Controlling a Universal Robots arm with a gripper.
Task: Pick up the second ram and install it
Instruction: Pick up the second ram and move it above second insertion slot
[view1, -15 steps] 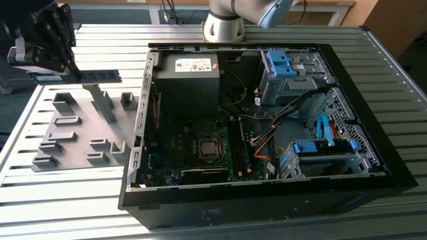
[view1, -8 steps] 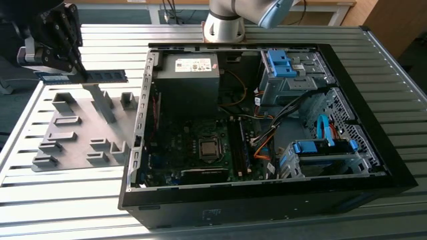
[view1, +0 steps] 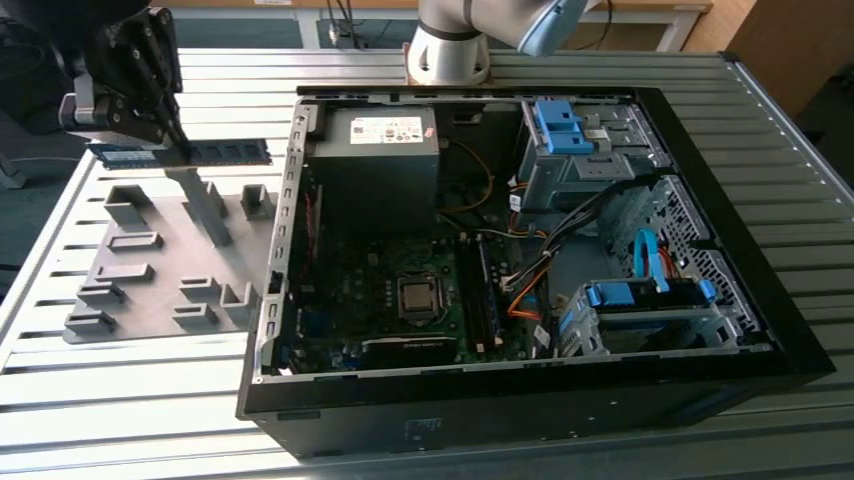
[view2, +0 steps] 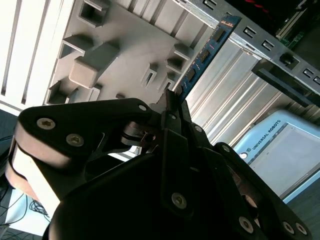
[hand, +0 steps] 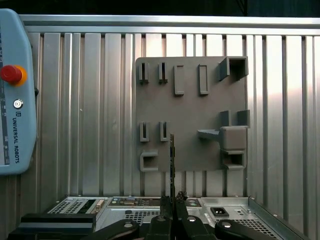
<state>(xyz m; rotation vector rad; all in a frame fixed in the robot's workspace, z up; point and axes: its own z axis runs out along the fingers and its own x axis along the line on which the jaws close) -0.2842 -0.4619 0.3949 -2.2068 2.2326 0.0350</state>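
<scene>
Gripper (view1: 163, 142) clenched on the second ram (view1: 227, 153), held above the grey holder tray (view1: 147, 265).
The strip lies level, its long axis running across the exterior view and its free end toward the open computer case (view1: 534, 385) (that view's right). It is a blue board with a row of black chips.

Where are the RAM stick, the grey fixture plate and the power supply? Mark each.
RAM stick (view1: 230, 152): exterior view, exposed chip side.
Grey fixture plate (view1: 171, 262): exterior view, bare flat middle.
Power supply (view1: 380, 160): exterior view, top face.
</scene>
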